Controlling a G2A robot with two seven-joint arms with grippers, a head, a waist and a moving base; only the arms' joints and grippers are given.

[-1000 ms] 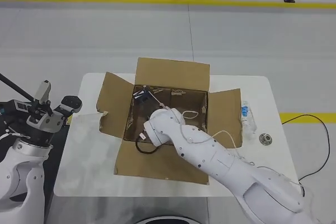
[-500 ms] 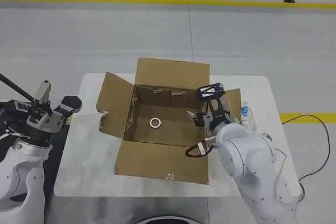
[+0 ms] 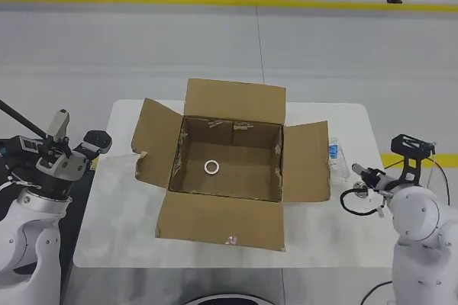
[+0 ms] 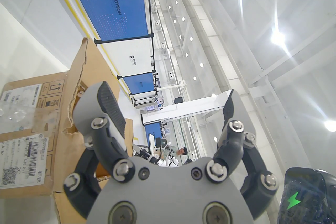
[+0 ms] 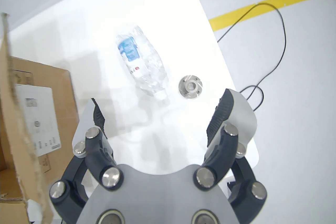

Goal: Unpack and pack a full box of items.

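Hanging open and empty, the right end effector point(image 5: 160, 100) faces the bottle point(image 5: 140, 62), which lies lengthwise toward it.

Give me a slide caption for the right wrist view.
Open right gripper above the table; plastic bottle and metal flange lie beside the cardboard box.

The top view looks steeply down from above the arms and takes in the whole white table point(image 3: 122, 229), with the open cardboard box point(image 3: 233, 99) at its middle. The left wrist view sits close behind the left gripper point(image 4: 168, 101) and faces upward, past the box's outer wall, toward the hall ceiling. The right wrist view sits close behind the right gripper point(image 5: 161, 107) and faces down at a table corner, sharing with the top view the plastic bottle point(image 5: 141, 64), the round metal fitting point(image 5: 190, 86) and a box flap.
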